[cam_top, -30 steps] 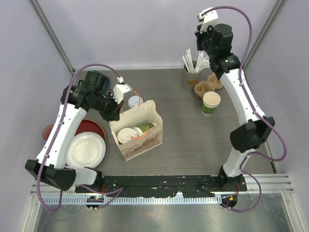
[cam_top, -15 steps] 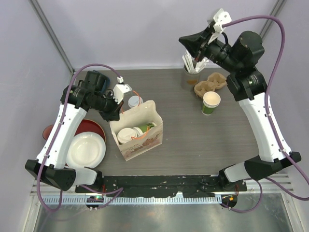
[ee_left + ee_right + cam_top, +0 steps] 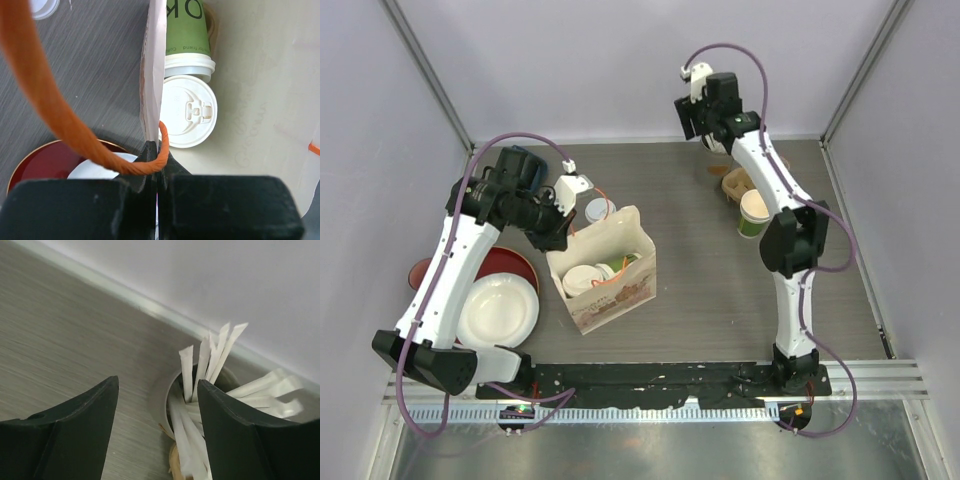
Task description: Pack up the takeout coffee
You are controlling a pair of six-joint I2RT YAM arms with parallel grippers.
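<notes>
A paper bag (image 3: pixel 610 275) stands open at centre left, holding a white-lidded cup (image 3: pixel 584 280) and a green cup (image 3: pixel 622 265) lying on its side. My left gripper (image 3: pixel 560 226) is shut on the bag's rim (image 3: pixel 152 75) beside the orange handle (image 3: pixel 45 100); its wrist view shows the lidded cup (image 3: pixel 187 111) and the green cup (image 3: pixel 186 30) inside. An open green coffee cup (image 3: pixel 757 213) stands at the right. My right gripper (image 3: pixel 708 128) hangs open at the back, above a holder of wrapped straws (image 3: pixel 210 360), holding nothing.
A cardboard cup carrier (image 3: pixel 745 180) lies behind the green cup. A loose lid (image 3: pixel 600 210) sits just behind the bag. A red plate (image 3: pixel 510 265) and a white bowl (image 3: pixel 498 312) lie at the left. The back wall is close behind the straw holder.
My right arm has swung down and left from high above the straw holder to lower above it, and its jaws have opened. The left arm and bag have not moved.
</notes>
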